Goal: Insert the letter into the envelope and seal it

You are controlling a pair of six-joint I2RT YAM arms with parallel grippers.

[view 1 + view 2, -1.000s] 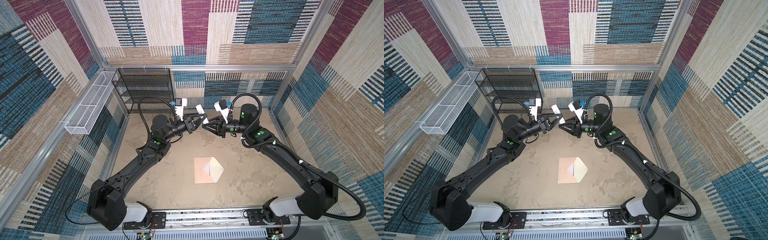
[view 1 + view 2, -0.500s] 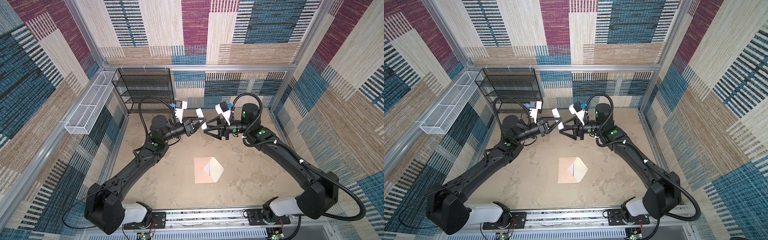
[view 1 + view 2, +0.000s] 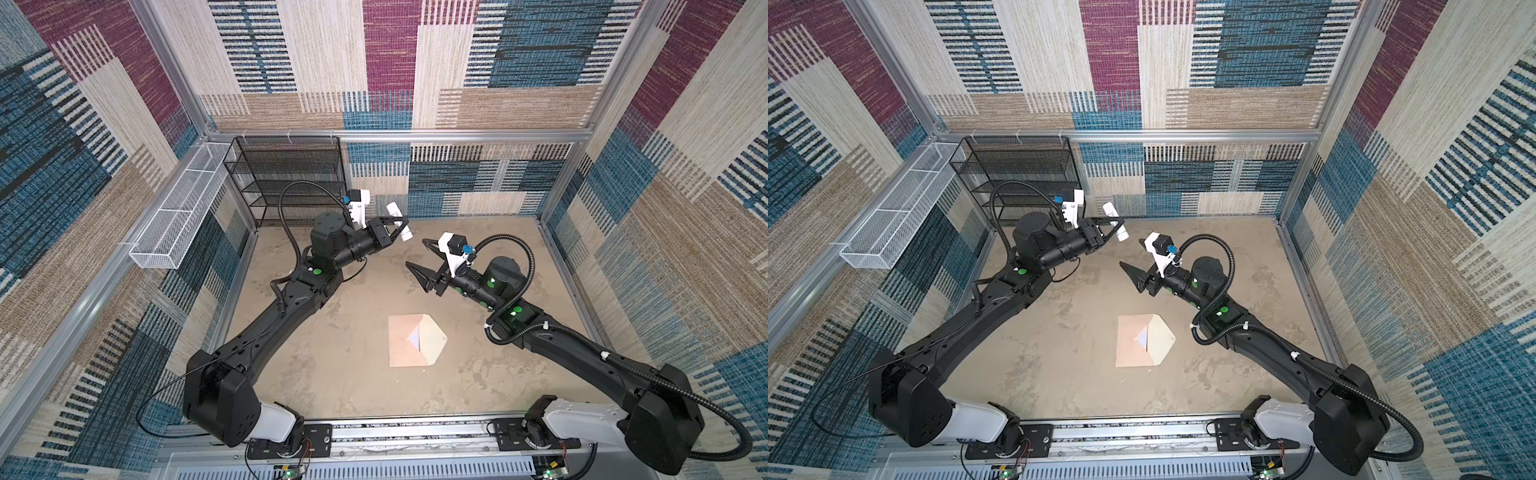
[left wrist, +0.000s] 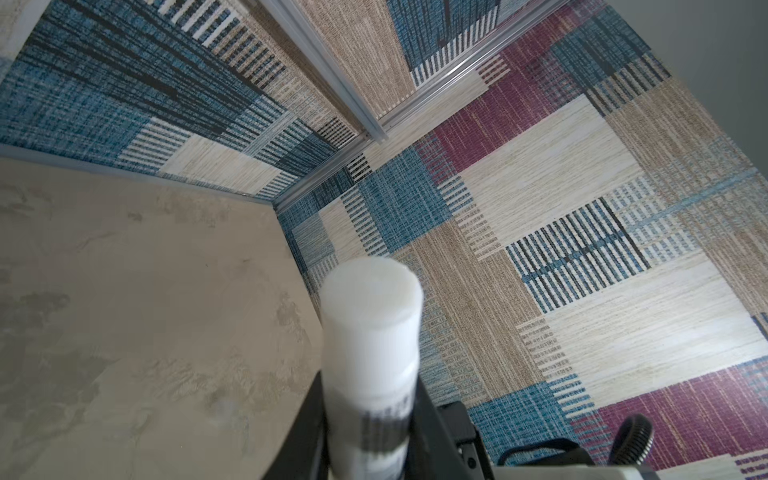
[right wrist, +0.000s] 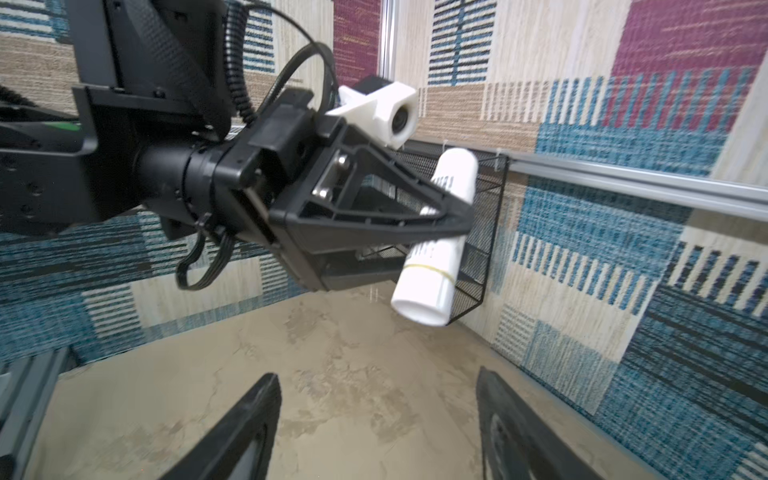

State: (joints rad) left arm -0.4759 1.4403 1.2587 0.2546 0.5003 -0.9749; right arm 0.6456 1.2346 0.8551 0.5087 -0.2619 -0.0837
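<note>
left gripper (image 3: 400,221): I am keeping it clamped on the white tube (image 3: 407,233), which is hanging in the air near the back of the counter (image 3: 332,374). This grip is unchanged through the last second.
right gripper (image 3: 415,252): I am seeing it wide open and empty, drawn back from the tube. A second ago it was nearly closed, right up against the left gripper.
tube end: in the left wrist view the end is looking pale and flat. I am not able to tell whether a cap is on or off.
envelope (image 3: 403,347): it is lying flat toward the front of the counter, with its flap open and pointing right. It is well apart from both grippers and has not moved.
letter (image 3: 413,338): only a small white wedge is showing at the envelope's mouth, so I am judging the card to be inside already.
meaning: I am reading the right gripper's work at the tube as not yet finished. Insertion is looking done and sealing is remaining, so the tube is going to have to come down to the flap.
</note>
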